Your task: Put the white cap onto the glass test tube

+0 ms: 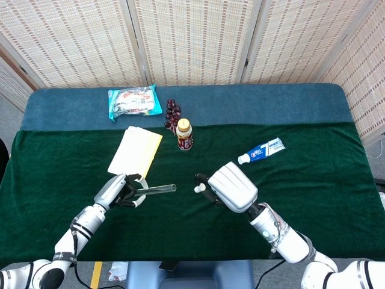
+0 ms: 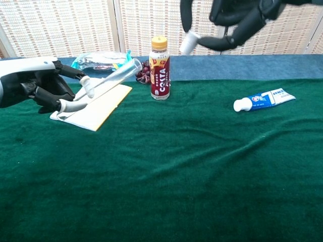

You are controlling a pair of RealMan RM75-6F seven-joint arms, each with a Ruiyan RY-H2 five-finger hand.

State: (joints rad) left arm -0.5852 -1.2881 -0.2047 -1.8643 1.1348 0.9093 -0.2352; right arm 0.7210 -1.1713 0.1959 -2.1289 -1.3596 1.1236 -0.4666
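Desk covering: dark green cloth [image 1: 252, 180] over the near part of the desk, blue cloth [image 1: 240, 102] along the far edge.
Left hand: left hand [image 1: 120, 191] grips the closed end of the glass test tube [image 1: 157, 189]; in the chest view the hand [image 2: 35, 88] sits at the left edge with fingers curled round the tube.
Glass test tube: held above the cloth, roughly level in the head view, tilted upward in the chest view [image 2: 113, 78]; open mouth points toward the right hand, uncapped.
Right hand: right hand [image 1: 231, 186] pinches the white cap [image 1: 198, 189] at its fingertips, palm turned down.
White cap: raised off the desk, near the tube's open end but apart from it; in the chest view it shows at [image 2: 187, 43] under dark fingers [image 2: 237, 20].
Bottle: small brown drink bottle [image 1: 184, 134] with a yellow lid, upright near the desk's middle.
Toothpaste: blue and white tube [image 1: 261, 150], lying flat, right of the bottle.
Paper: white and yellow sheets [image 1: 135, 152], flat, left of the bottle.
Snack packet: blue packet [image 1: 132, 101] on the blue cloth.
Grapes: dark bunch [image 1: 172, 114] just behind the bottle.
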